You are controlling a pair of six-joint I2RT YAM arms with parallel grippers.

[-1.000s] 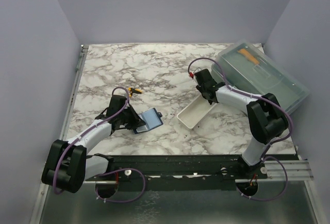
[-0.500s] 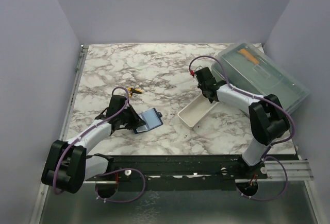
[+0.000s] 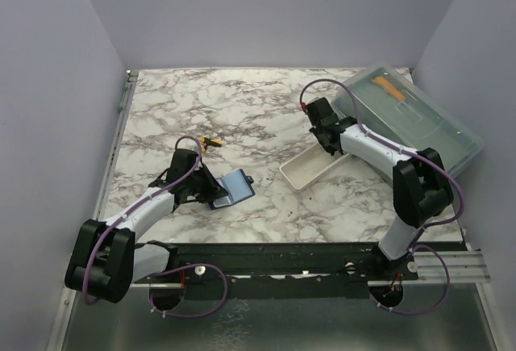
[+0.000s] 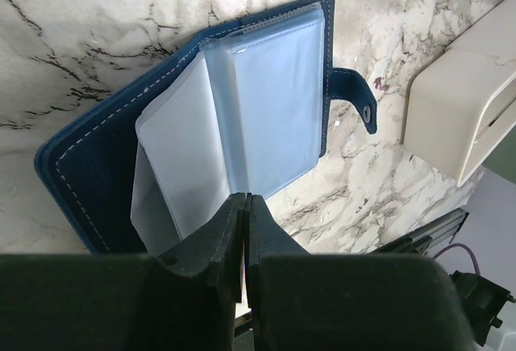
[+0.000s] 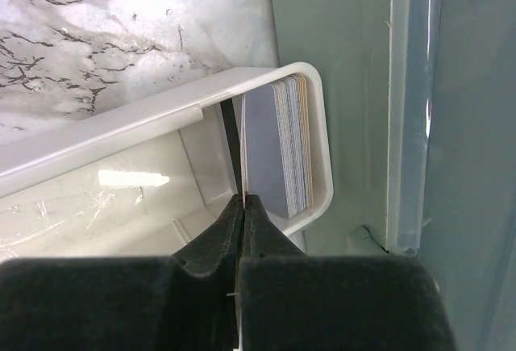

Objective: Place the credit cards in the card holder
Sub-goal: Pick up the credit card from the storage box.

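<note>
- Pinching what looks like one thin card [image 5: 242, 149] seen edge-on, the right gripper [image 5: 244, 199] has its fingers pressed fully together inside the end of the white tray [image 5: 105, 137]
- To do this well, it should lift straight up along the tray wall, so the card neither drags the others nor catches the rim
- The rest of the credit cards [image 5: 292, 145] stand on edge as a tight stack against the tray's rounded end wall
- The tray lies just beside the grey-green plastic box [image 5: 451, 125], whose lid is on; an orange strip [image 3: 389, 87] shows through it
- The left gripper [image 4: 246, 202] has its fingers nearly together at the lower edge of the clear sleeves [image 4: 274, 109], apparently nipping one leaf
- The card holder [image 4: 105, 133] lies open on the marble table [image 3: 242, 109], well apart from the tray, and its visible sleeves look empty
</note>
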